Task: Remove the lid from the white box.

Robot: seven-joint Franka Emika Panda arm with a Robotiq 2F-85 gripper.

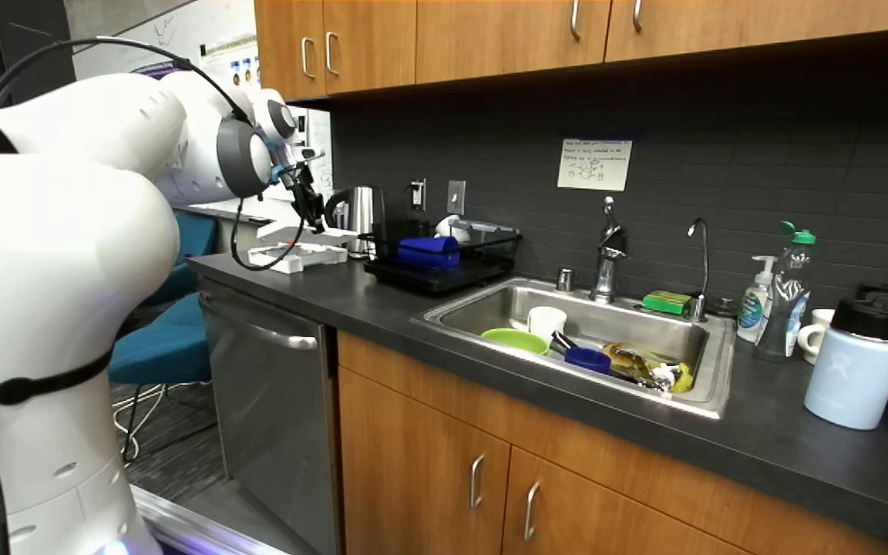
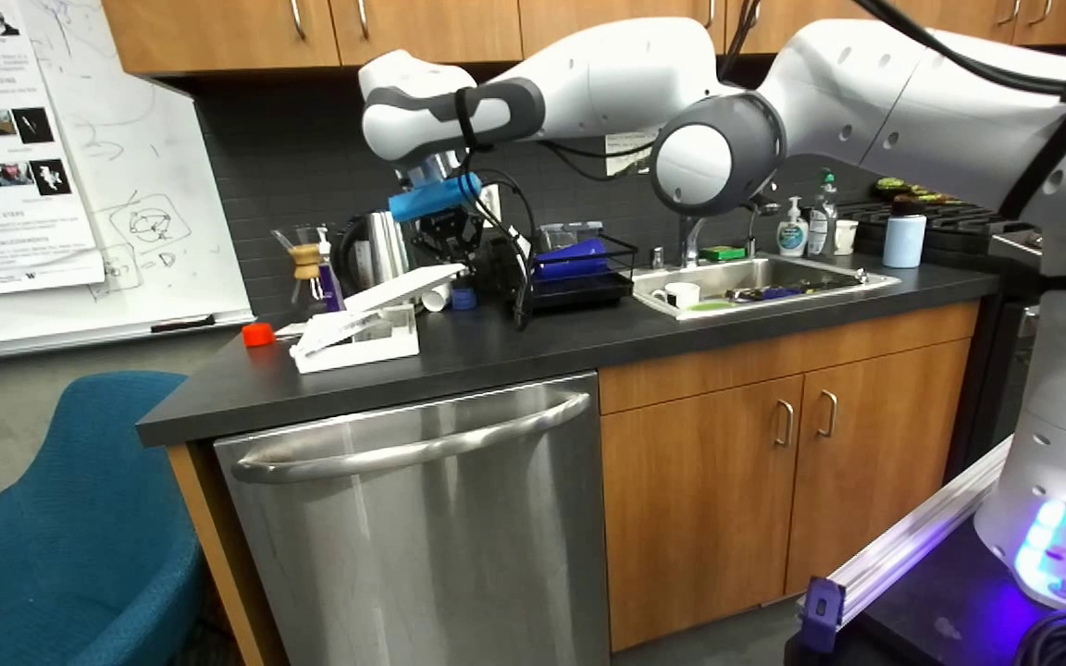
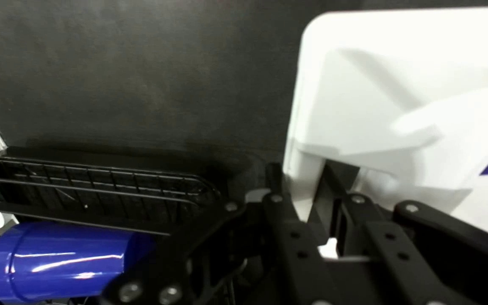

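Note:
The lid [image 2: 408,287] is a thin white cover, tilted, with its end nearer the dish rack raised above the low white box [image 2: 371,353]. In an exterior view the lid [image 1: 313,236] also shows above the box [image 1: 290,262] near the counter's end. My gripper [image 2: 464,266] is at the raised end, pointing down; it also shows in an exterior view [image 1: 316,223]. In the wrist view my fingers [image 3: 303,173] are on either side of the white edge of the lid [image 3: 367,110], close on it. Lid and box are hard to separate there.
A black dish rack [image 1: 444,271] with a blue cup [image 1: 428,252] stands beside the gripper. A steel kettle [image 2: 385,245], a glass coffee maker [image 2: 307,268] and a white roll [image 2: 437,297] stand behind. An orange cap [image 2: 258,334] lies near the counter's end.

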